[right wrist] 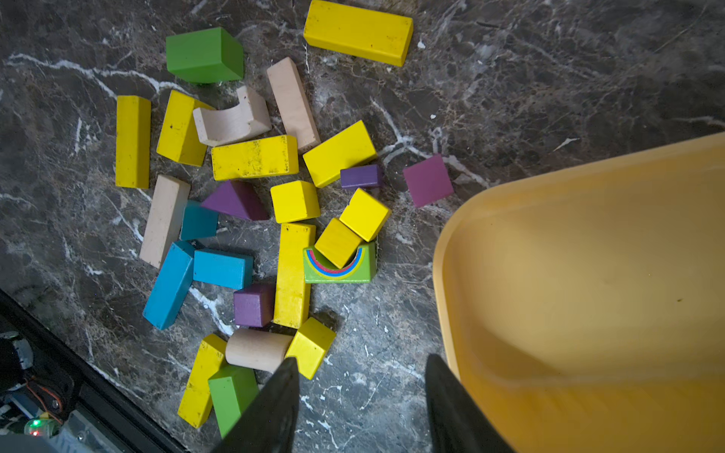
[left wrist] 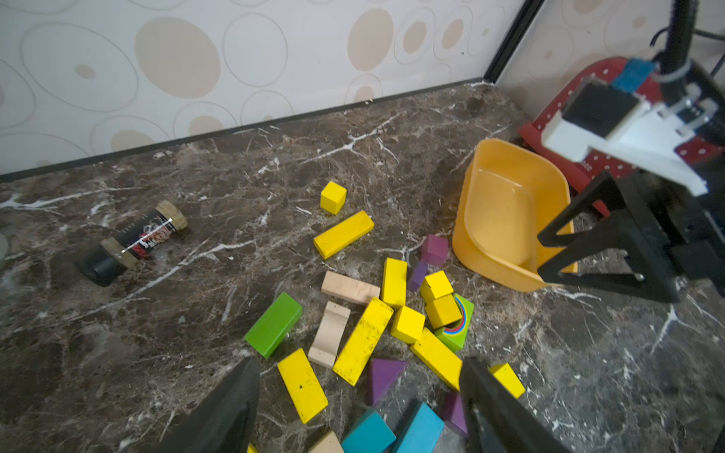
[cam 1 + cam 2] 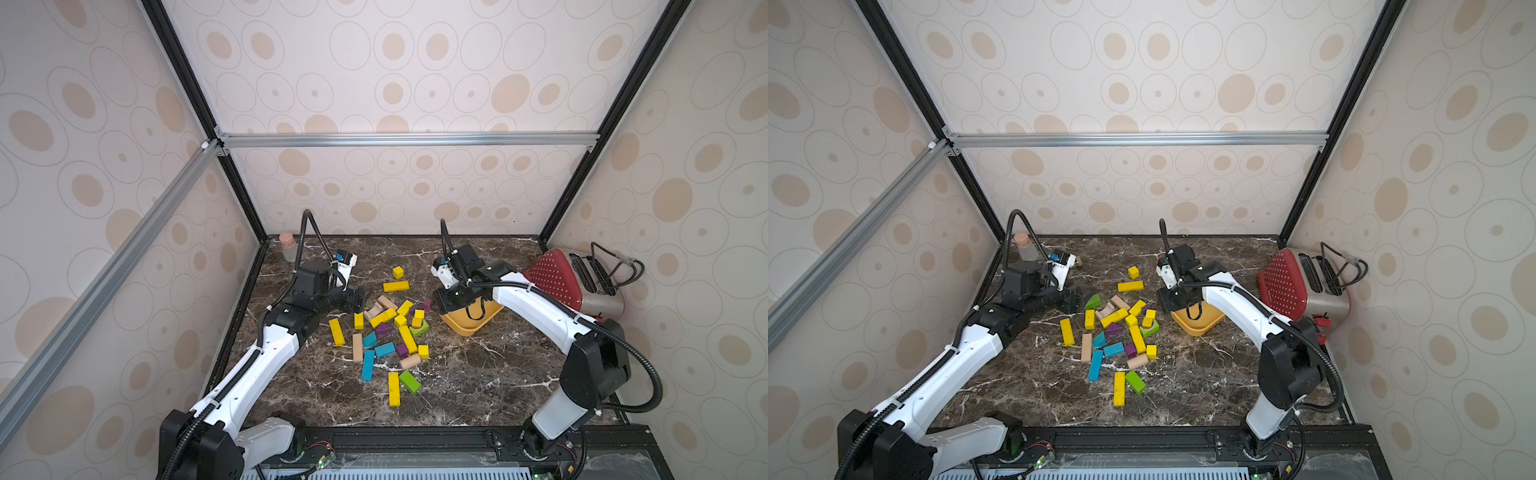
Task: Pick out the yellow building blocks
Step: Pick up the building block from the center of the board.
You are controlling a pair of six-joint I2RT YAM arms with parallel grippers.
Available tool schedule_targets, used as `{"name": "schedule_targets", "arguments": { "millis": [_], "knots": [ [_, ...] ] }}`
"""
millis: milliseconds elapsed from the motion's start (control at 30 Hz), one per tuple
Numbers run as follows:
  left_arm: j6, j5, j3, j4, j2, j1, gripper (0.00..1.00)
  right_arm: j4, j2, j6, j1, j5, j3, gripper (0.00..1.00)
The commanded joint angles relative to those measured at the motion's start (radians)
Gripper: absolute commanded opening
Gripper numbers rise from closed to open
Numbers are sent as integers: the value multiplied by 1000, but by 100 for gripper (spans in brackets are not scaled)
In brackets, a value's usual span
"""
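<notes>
The yellow building blocks [image 1: 254, 157] look like painted wood, the satin coat scuffed and dark-speckled on the long bars; the pale blocks [image 1: 292, 102] are bare matt wood. The bowl [image 1: 588, 274] is smooth plastic with a soft sheen; the tabletop [image 1: 510, 78] looks like polished, white-veined dark stone; the toaster [image 3: 598, 301] at far right has a brushed-metal side.

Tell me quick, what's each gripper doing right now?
Left gripper: open, holding nothing.
Right gripper: open, holding nothing, beside the orange-yellow plastic bowl.
</notes>
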Motion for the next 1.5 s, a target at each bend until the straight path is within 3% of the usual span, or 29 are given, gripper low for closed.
{"name": "schedule_targets", "arguments": {
  "millis": [0, 467, 600, 967, 1200, 1467],
  "knots": [
    [43, 6, -1, -90, -24, -3, 80, -45, 38, 7, 27, -5, 46, 52],
    [31, -62, -70, -130, -62, -3, 81, -45, 191, 104, 137, 113, 81, 43],
    [34, -65, -78, -130, -65, -3, 82, -75, 207, 108, 162, 110, 70, 36],
    [23, -47, -103, -87, -61, -4, 85, -76, 167, 165, 240, 148, -44, 47],
    [62, 55, -112, -83, -76, -3, 99, -66, 155, 204, 250, 156, -87, 51],
    [112, 181, -172, -19, -118, -4, 99, -52, 147, 244, 267, 142, -119, 52]
  ]
}}
